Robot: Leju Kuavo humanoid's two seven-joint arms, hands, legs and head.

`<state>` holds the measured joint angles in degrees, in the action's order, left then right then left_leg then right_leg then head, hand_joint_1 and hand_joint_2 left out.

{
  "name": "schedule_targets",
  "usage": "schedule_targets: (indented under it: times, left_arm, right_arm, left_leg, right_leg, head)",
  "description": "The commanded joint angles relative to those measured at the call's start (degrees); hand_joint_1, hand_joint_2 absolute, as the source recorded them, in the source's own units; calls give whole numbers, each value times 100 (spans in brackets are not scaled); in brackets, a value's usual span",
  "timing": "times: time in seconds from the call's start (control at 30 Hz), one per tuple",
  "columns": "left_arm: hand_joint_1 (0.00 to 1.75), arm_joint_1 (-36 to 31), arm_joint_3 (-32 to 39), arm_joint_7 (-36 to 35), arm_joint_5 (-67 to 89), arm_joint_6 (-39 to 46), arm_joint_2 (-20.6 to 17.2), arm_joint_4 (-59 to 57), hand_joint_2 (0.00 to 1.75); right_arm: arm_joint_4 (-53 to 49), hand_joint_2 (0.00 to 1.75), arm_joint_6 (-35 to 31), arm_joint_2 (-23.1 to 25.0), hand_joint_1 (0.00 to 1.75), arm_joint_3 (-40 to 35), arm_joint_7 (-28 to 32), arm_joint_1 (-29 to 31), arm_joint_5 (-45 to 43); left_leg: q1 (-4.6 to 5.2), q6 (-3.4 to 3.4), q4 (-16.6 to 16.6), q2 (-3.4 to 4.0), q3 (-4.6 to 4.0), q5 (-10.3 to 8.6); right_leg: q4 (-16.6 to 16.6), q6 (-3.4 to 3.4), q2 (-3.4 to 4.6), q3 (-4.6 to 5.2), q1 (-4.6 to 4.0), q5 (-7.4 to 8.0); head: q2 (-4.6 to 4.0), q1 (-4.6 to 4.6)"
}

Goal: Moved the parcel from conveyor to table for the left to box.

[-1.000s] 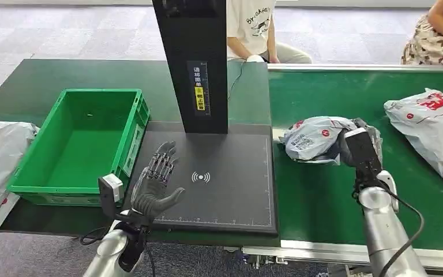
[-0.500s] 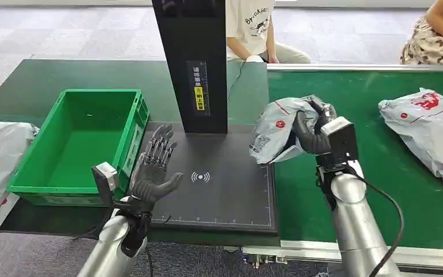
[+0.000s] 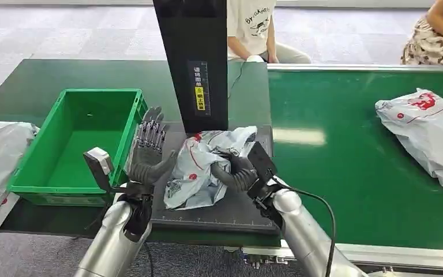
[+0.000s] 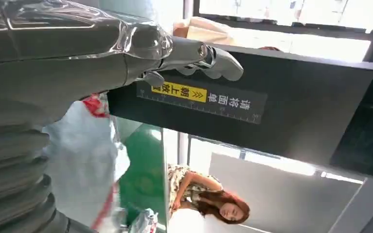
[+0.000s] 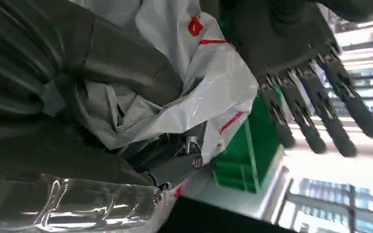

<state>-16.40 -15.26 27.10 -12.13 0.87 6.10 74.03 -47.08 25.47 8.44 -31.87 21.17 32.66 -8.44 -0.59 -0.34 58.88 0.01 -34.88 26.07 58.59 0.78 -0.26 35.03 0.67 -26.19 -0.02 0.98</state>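
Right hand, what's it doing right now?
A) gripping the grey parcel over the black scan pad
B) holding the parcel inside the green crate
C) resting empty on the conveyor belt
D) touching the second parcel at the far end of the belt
A: the right hand has its fingers wrapped around the grey parcel, which sits over the black scan pad, beside the open left hand.
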Motion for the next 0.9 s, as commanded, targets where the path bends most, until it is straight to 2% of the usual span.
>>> schedule_targets:
  times: [0.03,0.13,0.17,0.2,0.47,0.73,0.9]
  left_arm:
    - [0,-238,-133,29,-90,75,-166,-595,175]
    - [0,-167,-146,10,-94,86,-192,-561,175]
    - [0,-144,-151,6,-91,84,-202,-542,175]
    - [0,-130,-164,-7,-80,84,-210,-536,175]
    - [0,36,-176,-48,67,75,-242,-468,175]
    - [0,-10,-460,-103,539,-21,-368,-713,175]
    - [0,-36,-758,-200,1629,27,-298,-971,175]
  right_arm:
    - [1015,175,89,-136,175,-671,-492,600,-177]
    - [730,175,-100,-333,175,-689,-399,607,-177]
    - [600,175,-134,-385,19,-654,-347,574,-212]
    - [422,175,-199,-461,0,-611,-284,527,-236]
    - [-976,175,-765,-895,0,0,256,-19,-80]
    - [-1670,175,-924,-911,0,810,541,-422,-173]
    - [-2162,175,-1019,-946,0,1444,640,-797,-111]
  left_leg:
    - [3,1,-2,2,8,0]
    - [0,2,-9,0,21,-1]
    - [1,2,-7,-4,18,-1]
    - [1,1,-4,-6,15,0]
    - [2,2,-2,-11,10,-1]
    - [1,2,-3,-12,10,-1]
    - [0,3,-9,-24,19,-2]
  right_leg:
    - [-2,-2,3,-7,2,1]
    - [-13,-2,1,-22,-1,2]
    - [-11,-2,-3,-19,1,1]
    - [-8,-2,-5,-16,1,0]
    - [-7,-3,-10,-11,4,-2]
    - [-9,-2,-11,-12,3,-2]
    - [-17,-3,-23,-26,2,-4]
  head:
    - [0,-2]
    - [0,0]
    - [0,-2]
    - [0,0]
    - [0,-2]
    - [0,0]
    - [0,0]
